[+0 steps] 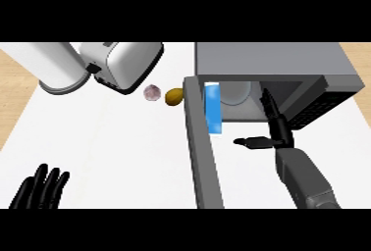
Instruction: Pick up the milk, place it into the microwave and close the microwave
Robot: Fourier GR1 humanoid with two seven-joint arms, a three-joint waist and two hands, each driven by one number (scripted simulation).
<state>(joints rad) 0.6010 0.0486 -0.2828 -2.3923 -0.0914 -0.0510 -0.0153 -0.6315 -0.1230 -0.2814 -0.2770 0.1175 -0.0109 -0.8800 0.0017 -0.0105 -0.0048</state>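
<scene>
Milk stands upright at microwave's opening, left of right hand; no label legible. Right hand spread, holding nothing. Left hand open, resting.

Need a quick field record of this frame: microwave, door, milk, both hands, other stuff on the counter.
microwave: grey, at the back right of the white counter
door: swung open toward the viewer
milk: blue carton at the microwave's opening, just beside the door
right hand: open, fingers straight, reaching into the opening, apart from the carton
left hand: open, resting at the lower left
other items: toaster, pale cylinder, purplish item, brown item
</scene>
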